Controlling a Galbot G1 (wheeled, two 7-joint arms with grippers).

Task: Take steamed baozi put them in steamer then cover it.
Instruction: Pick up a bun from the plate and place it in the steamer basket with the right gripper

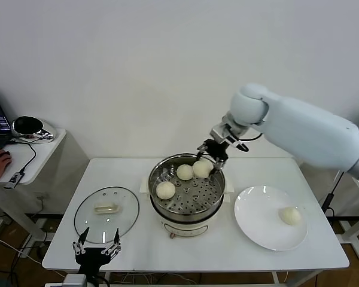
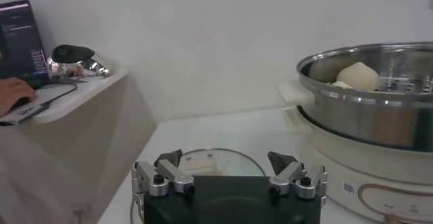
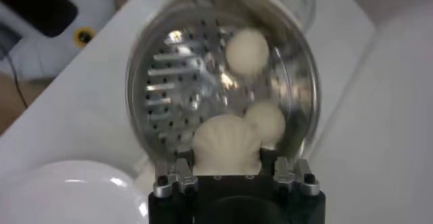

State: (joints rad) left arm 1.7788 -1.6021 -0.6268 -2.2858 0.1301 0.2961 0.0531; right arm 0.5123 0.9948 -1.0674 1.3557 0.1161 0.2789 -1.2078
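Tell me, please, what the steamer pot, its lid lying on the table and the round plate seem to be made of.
The steamer pot looks like polished stainless steel: mirror-like walls and a perforated tray. Its cream base seems to be glossy plastic.

The lid appears to be clear glass in a metal rim, since the table shows through it; its pale handle is probably plastic.

The plate is glossy white, perhaps ceramic or melamine; the look leaves that open.

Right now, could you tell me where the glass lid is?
In the head view the glass lid lies flat on the table's left side, beside the steamer and just beyond the parked left gripper.
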